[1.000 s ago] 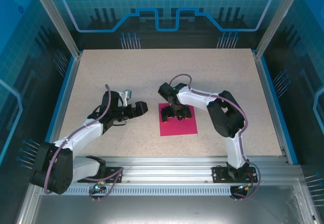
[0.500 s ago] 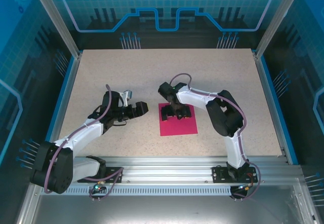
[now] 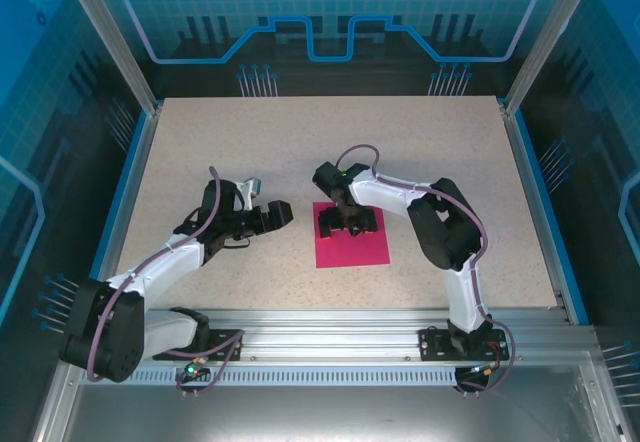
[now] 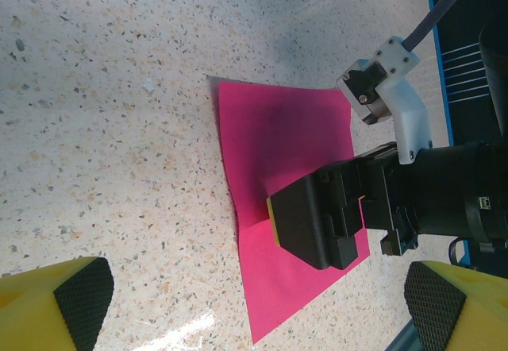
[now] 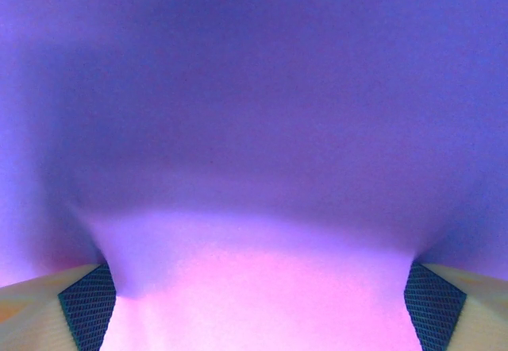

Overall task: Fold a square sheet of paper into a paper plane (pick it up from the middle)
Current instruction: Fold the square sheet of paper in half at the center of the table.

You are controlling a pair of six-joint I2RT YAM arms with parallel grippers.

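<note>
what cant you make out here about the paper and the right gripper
Top external: the right gripper covers the middle of the square sheet of paper, so contact cannot be told.
Right wrist: the sheet is a close pink-purple blur with no edges or creases to read. The fingertips are cut off at the bottom corners.
Left wrist: the right gripper hides the part of the sheet behind it, and its pads are unseen.

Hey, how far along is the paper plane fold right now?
Barely begun. Done: nothing folded; the square magenta-pink paper sheet lies unfolded on the speckled table. In hand: the right gripper, jaws wide, is down on the sheet's middle, and the paper bulges slightly between its fingers, while the open left gripper hovers apart, to the sheet's left. Left: lifting it and every fold.
</note>
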